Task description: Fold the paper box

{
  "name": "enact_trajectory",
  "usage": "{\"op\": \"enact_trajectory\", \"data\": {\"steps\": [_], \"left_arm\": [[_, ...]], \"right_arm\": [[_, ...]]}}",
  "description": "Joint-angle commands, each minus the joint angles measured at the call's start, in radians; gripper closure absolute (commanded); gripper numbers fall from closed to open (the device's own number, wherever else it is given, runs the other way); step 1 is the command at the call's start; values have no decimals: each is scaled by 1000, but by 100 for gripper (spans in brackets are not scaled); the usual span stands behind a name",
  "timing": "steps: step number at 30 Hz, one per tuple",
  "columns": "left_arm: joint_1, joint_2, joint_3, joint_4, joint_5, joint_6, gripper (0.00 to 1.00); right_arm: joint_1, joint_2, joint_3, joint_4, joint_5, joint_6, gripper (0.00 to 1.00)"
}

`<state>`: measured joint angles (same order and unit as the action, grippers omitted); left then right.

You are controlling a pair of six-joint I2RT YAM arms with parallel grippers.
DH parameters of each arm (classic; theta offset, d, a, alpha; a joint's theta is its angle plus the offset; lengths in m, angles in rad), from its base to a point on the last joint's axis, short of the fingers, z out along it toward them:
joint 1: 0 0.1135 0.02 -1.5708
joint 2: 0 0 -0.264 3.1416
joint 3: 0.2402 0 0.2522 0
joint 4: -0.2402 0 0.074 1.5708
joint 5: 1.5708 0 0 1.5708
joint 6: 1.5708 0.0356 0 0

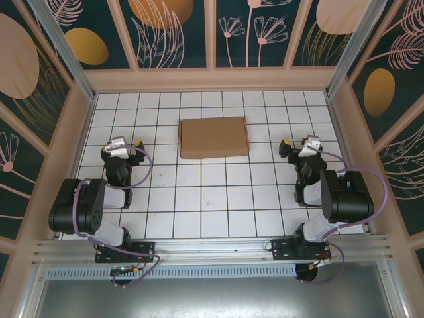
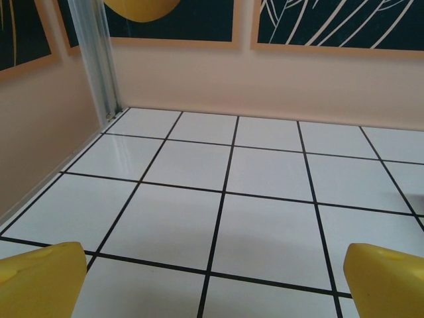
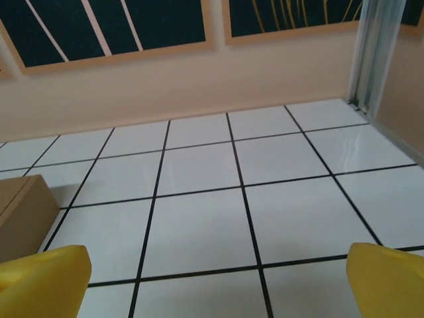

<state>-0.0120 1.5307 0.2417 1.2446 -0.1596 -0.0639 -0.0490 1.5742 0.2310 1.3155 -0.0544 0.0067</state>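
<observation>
Both pairs of jaws stand wide and empty, my left gripper (image 2: 213,281) and right gripper (image 3: 212,278) parked low at opposite sides of the tiled table (image 1: 199,212), I judge so each can reach its own edge of the paper box (image 1: 213,138) lying flat at far centre between them.

tiled table (image 1: 199,199) w/ paper box (image 1: 213,137)
</observation>
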Motion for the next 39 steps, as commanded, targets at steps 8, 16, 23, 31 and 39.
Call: {"op": "enact_trajectory", "data": {"steps": [8, 16, 23, 31, 39], "left_arm": [[4, -11, -3, 24, 23, -11, 1], [4, -11, -5, 26, 23, -11, 1], [4, -12, -5, 24, 23, -11, 1], [4, -12, -4, 25, 23, -11, 1], [4, -12, -4, 24, 24, -11, 1]], "right_arm": [[0, -10, -15, 14, -18, 7, 1], [0, -10, -16, 17, -19, 9, 1], [0, -10, -12, 7, -19, 6, 1], [1, -11, -9, 2, -20, 6, 1], [0, -12, -9, -1, -19, 4, 1]]}}
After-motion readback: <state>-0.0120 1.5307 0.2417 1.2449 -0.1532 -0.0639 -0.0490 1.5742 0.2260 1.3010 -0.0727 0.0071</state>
